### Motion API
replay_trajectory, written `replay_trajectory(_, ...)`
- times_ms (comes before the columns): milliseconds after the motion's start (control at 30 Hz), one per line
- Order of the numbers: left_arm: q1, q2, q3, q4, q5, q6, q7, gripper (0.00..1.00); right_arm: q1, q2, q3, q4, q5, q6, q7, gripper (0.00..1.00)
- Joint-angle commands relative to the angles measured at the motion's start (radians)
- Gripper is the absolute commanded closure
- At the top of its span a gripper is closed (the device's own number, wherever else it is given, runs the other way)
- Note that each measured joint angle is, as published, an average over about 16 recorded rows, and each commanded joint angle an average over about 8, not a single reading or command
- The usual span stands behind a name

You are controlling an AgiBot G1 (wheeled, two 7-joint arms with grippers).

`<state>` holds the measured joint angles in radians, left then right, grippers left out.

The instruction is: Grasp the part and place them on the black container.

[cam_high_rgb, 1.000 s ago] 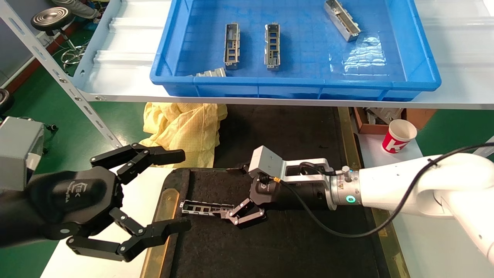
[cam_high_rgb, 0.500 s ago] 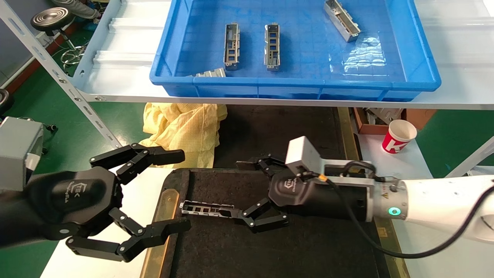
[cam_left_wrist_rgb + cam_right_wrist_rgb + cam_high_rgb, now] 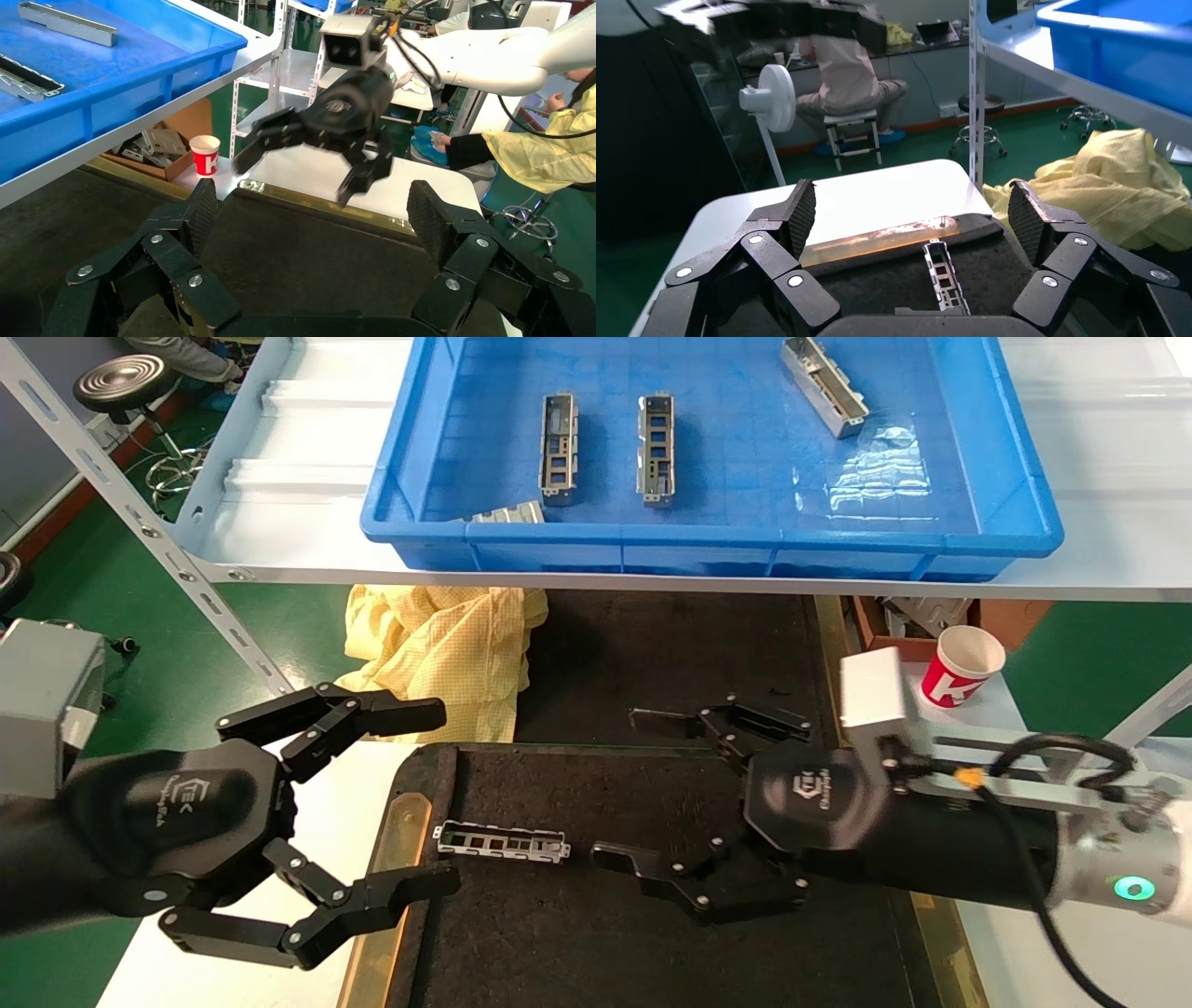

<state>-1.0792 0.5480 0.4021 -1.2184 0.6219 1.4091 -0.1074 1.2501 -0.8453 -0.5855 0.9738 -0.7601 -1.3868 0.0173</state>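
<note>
Lying flat on the black container (image 3: 577,933), one part (image 3: 502,842) rests near its left edge, touched by nothing. The right hand (image 3: 643,784) hovers just beside it, fingers spread wide and empty. The left hand (image 3: 438,798) hangs off the container's left side, equally open. Farther back, a blue crate (image 3: 708,542) on the shelf (image 3: 279,486) holds more parts (image 3: 656,447).

The head camera looks steeply down on the flat black felt-covered tray (image 3: 577,943) and the blue plastic crate (image 3: 745,551) beyond. Each wrist camera sits low behind its own fingers, facing the other across that tray, which all three views share.
</note>
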Motion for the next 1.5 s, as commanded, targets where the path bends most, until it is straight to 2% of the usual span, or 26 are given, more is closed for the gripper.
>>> replay_trajectory(33, 0.0, 0.0, 0.0, 0.0, 0.0, 0.0, 0.0, 0.0, -0.018, 0.024, 0.031, 0.032, 0.003, -0.011, 0.018, 0.0)
replay_trajectory(700, 0.0, 0.0, 0.0, 0.0, 0.0, 0.0, 0.0, 0.0, -0.183, 0.244, 0.319, 0.323, 0.031, -0.114, 0.174, 0.0)
replay_trajectory(833, 0.0, 0.0, 0.0, 0.0, 0.0, 0.0, 0.0, 0.0, -0.194, 0.258, 0.338, 0.342, 0.034, -0.121, 0.181, 0.0)
replay_trajectory(1500, 0.0, 0.0, 0.0, 0.0, 0.0, 0.0, 0.0, 0.0, -0.18, 0.239, 0.312, 0.317, 0.034, -0.111, 0.172, 0.0)
